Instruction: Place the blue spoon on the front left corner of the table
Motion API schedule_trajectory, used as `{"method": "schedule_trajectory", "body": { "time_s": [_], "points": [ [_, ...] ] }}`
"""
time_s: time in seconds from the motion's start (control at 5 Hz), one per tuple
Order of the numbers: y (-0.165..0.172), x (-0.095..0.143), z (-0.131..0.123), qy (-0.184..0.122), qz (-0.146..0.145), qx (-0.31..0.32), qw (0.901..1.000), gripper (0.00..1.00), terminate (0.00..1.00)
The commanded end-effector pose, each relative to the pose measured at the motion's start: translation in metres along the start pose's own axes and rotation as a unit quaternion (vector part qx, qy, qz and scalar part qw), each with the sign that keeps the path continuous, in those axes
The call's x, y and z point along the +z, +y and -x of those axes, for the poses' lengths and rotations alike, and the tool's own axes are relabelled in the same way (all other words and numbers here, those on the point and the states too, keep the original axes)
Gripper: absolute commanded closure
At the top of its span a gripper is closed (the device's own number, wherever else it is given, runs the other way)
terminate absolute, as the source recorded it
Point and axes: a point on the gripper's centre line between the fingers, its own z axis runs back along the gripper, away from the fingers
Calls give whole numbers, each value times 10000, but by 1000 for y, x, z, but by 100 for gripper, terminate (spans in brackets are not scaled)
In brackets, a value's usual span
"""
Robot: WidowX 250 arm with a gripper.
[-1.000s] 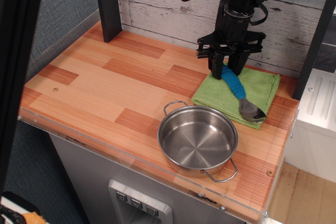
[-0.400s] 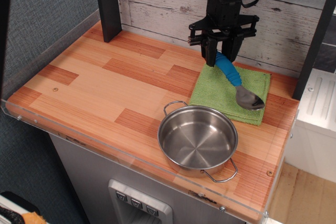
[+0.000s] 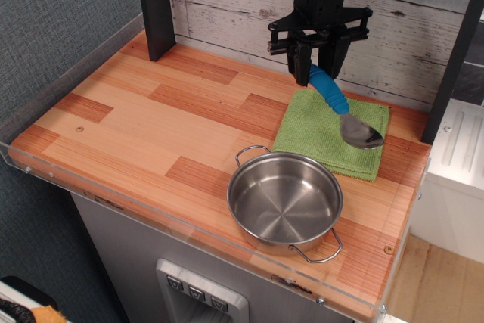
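My fingers (image 3: 318, 58) are pinched on the upper end of the blue spoon (image 3: 340, 109), holding it above the far right part of the bench (image 3: 136, 141). The spoon hangs tilted rather than flat: its ribbed blue handle starts between my fingers and slopes down and to the right, toward the near right side, so the long axis runs on a diagonal with the silver bowl as its lowest, leading end. That bowl sits over the green cloth (image 3: 318, 138), near the cloth's right edge; I cannot tell whether it touches the fabric or hangs just clear of it. The cloth lies folded flat by the back wall. In front of it, just beside its near edge, stands the steel pot (image 3: 285, 202), upright and apart from the spoon. The front left corner (image 3: 30, 149), with its reddish-brown block and clear rim, is well apart from me, across the bench.
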Motion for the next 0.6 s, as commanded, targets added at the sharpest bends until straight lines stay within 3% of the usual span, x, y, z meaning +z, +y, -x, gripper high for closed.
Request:
{"method": "schedule_trajectory", "body": {
  "time_s": [0.0, 0.2, 0.4],
  "points": [
    [53, 46, -21, -179, -18, 190, 9997, 100, 0],
    [77, 38, -33, -14, -298, 161, 9994, 100, 0],
    [103, 24, -52, 129, -573, -666, 9961, 100, 0]
  ]
}}
